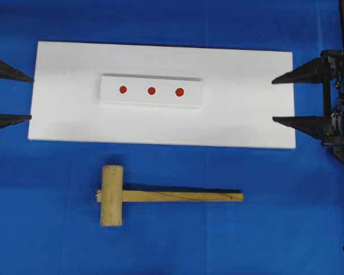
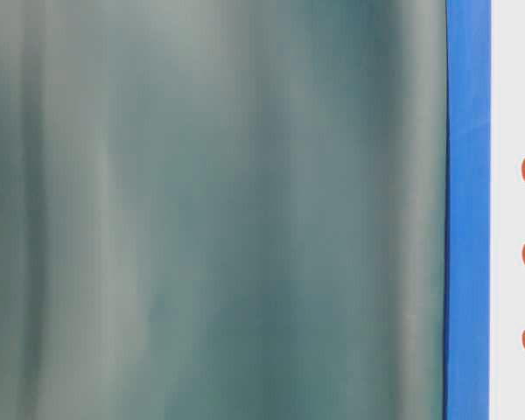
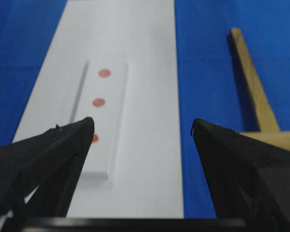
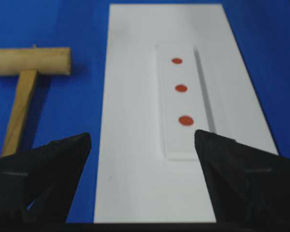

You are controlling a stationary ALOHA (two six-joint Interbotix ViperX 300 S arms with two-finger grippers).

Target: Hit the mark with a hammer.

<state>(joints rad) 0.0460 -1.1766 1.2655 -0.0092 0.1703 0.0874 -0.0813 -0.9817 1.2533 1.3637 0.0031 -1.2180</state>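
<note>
Hammer (image 1: 121,196) untouched on the blue cloth (image 1: 286,229), below the white board (image 1: 57,114) in the overhead view, head to the left, handle running right. I have both arms at the board's short ends: left gripper (image 1: 11,96) and right gripper (image 1: 288,99) spread wide, holding nothing. So I judge this the approach, with no pick begun. Three red marks (image 1: 151,90) sit on the raised white strip (image 1: 189,102) (which one counts, I can't say). Next I'd need one gripper over the handle, closing squarely across it.
</note>
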